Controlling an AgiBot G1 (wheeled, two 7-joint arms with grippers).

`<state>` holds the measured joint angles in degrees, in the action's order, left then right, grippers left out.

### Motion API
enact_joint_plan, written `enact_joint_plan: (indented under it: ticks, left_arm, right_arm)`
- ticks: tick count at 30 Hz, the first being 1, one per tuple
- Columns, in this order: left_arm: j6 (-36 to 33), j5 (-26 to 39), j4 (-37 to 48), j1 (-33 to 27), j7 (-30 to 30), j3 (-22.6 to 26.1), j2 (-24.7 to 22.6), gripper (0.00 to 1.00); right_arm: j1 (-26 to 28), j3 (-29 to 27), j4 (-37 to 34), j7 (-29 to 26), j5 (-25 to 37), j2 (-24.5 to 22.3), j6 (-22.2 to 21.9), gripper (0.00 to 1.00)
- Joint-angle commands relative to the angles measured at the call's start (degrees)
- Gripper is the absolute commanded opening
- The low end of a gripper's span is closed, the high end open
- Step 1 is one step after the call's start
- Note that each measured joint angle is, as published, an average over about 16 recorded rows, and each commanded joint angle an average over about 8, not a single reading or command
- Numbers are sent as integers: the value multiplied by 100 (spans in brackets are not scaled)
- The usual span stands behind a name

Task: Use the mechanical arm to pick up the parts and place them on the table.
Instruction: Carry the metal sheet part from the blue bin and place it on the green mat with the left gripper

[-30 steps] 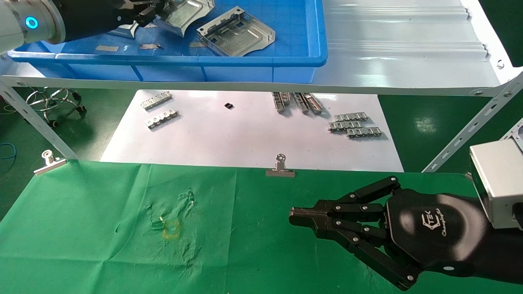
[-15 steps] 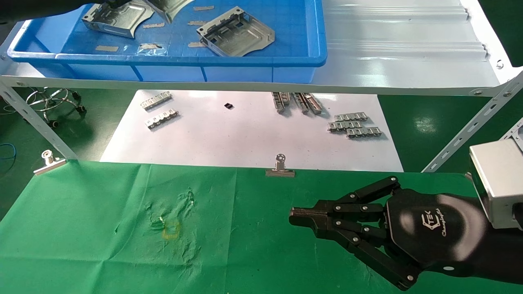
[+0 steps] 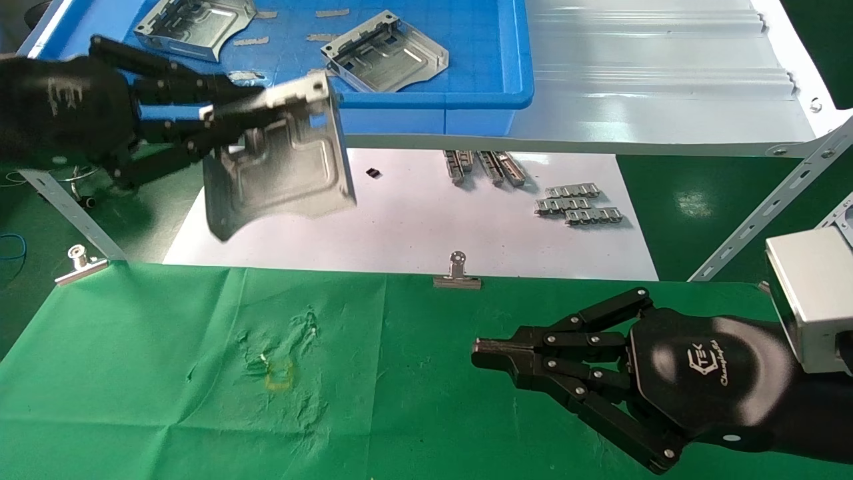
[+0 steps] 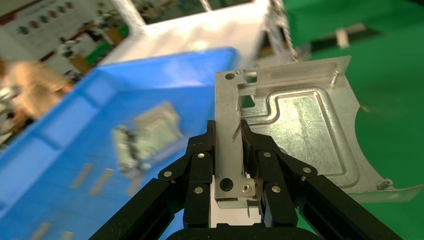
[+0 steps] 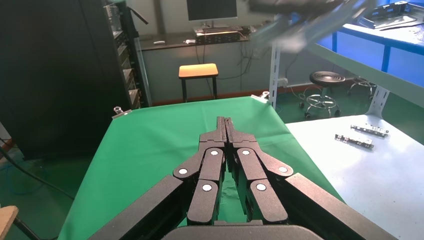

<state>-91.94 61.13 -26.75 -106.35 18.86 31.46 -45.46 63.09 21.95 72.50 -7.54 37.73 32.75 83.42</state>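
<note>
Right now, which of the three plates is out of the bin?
The plate clamped in the left gripper, tilted in mid-air. The other two plates lie in the blue bin.

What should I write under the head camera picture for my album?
Left gripper carries a metal part from the blue bin toward the green table.

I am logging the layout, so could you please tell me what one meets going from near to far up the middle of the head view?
Green table → binder clip → white sheet → grey shelf edge → blue bin → part lying in the bin.
</note>
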Motion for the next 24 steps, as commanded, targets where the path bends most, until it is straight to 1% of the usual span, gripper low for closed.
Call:
enact_joint_plan:
  ticks: [1, 6, 12, 17, 24]
  left_arm:
    - [-12, -250, -572, 306, -4, 157, 243, 0]
    - [30, -621, -1480, 885, -6, 754, 690, 0]
    - [63, -722, -1939, 1245, 152, 1500, 887, 0]
    - [210, -508, -1799, 1308, 530, 1892, 862, 0]
    - [600, -104, -1166, 1339, 1016, 2079, 558, 0]
  right_arm:
    - [0, 0, 0, 0, 0, 0, 0, 0]
    - [0, 0, 0, 0, 0, 0, 0, 0]
    - [0, 1, 0, 0, 0, 0, 0, 0]
    - [0, 1, 0, 0, -1, 0, 0, 0]
    - [0, 1, 0, 1, -1, 0, 0, 0]
